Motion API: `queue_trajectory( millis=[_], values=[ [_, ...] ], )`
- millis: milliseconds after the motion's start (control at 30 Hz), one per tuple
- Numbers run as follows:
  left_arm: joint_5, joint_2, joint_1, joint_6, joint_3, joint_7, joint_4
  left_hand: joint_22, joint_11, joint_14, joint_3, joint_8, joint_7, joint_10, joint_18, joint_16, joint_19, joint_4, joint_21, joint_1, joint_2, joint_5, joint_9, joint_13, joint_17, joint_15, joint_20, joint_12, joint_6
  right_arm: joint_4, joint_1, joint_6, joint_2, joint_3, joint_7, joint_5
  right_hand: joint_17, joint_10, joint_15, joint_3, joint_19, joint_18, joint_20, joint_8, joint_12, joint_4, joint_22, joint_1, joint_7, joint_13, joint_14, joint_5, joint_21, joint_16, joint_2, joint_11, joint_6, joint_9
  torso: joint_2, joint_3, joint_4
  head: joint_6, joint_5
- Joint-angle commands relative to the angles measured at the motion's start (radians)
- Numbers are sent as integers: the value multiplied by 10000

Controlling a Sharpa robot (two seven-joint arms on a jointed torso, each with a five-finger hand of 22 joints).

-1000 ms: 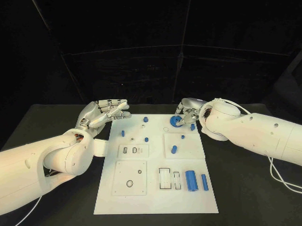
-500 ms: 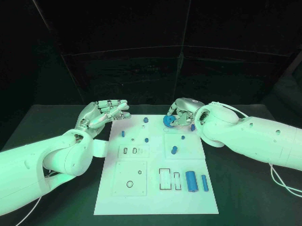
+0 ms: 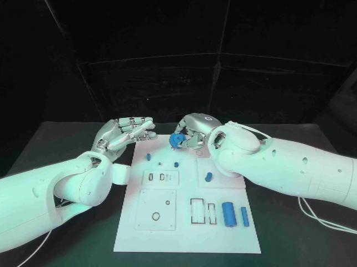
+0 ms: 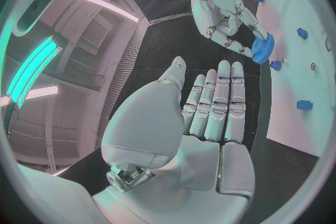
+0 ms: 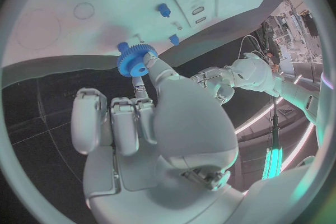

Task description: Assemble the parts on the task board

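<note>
A small part of the blue gear (image 3: 177, 139) hides behind right hand (image 3: 193, 131).

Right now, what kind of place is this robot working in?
Probably a robotics lab test cell: a black table ringed by dark curtains, a white task board with small blue parts, and the right robot hand holding a blue gear above it.

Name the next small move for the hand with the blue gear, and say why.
Probably lower the gear onto the peg near the task board's far edge. The right hand pinches it above the board there, while the left hand waits open beside the board.
</note>
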Motion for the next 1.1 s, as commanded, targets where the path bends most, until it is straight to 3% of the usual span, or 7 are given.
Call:
queue_trajectory(
  millis=[33, 200, 433, 700, 833, 1100],
  values=[
    [-52, 18, 15, 109, 9, 44, 14, -9, 26, -18, 13, -53, 8, 76, 65, -36, 49, -65, -38, 38, 65, 46, -12, -13, 9, 26, 32, -55, 46, -238, 18, -221, 272, -96, -70, -456, 2426, 651, -52, 74, 48, -120, 10, -52, 13, 19, 0, -106, -275, 2082, 995, -38, 34, 51, -10, -49, 702, 32, 8, 9, -12, -22, 49],
    [-52, 42, 15, 114, 10, 45, 4, -9, 26, -18, 13, -53, 8, 76, 65, -36, 49, -65, -38, 38, 65, 46, -12, -13, 9, 26, 32, -55, 46, -680, -26, 109, 748, -196, -116, -458, 2414, 635, -48, 106, 53, -123, 12, -95, -6, 25, 12, -165, -264, 2062, 992, -59, 39, 46, -35, -41, 678, 27, 7, 14, -34, -25, 67],
    [-52, 68, 15, 113, 10, 43, -12, -9, 26, -18, 13, -53, 8, 76, 65, -36, 49, -65, -38, 38, 65, 46, -12, -13, 9, 26, 32, -55, 46, -1014, -114, 422, 1075, -232, -288, -454, 2384, 586, -32, 166, 59, -126, 23, -187, -64, 30, 25, -264, -237, 2001, 986, -126, 44, 36, -80, -19, 612, 18, 1, 22, -32, -30, 69],
    [-52, 73, 15, 112, 10, 43, -17, -9, 26, -18, 13, -53, 8, 76, 65, -36, 49, -65, -38, 38, 65, 46, -12, -13, 9, 26, 32, -55, 46, -1135, -132, 699, 1144, -240, -382, -454, 2378, 550, -13, 206, 58, -127, 37, -268, -104, 19, 28, -337, -208, 1960, 984, -130, 44, 34, -150, 6, 553, 14, 0, 27, -60, -60, 96],
    [-52, 78, 15, 110, 10, 43, -21, -9, 26, -18, 13, -53, 8, 76, 65, -36, 49, -65, -38, 38, 65, 46, -12, -13, 9, 26, 32, -55, 46, -1155, -134, 916, 1145, -241, -385, -426, 2365, 530, 8, 214, 53, -127, 55, -337, -128, 26, 24, -430, -179, 1938, 982, -155, 41, 29, -234, 32, 506, 14, 2, 19, -44, -92, 79],
    [-52, 81, 15, 105, 10, 42, -26, -18, 26, -12, 17, -66, 8, 82, 65, -52, 54, -88, -46, 51, 77, 45, -12, -14, 16, 25, 31, -72, 50, -1240, -136, 874, 1156, -241, -547, -366, 2330, 353, 125, 149, 29, -123, 152, -685, -327, 59, -3, -714, -19, 1731, 974, -23, 27, 16, -532, 172, 52, -2, 5, 15, -32, -75, 71]
  ],
)
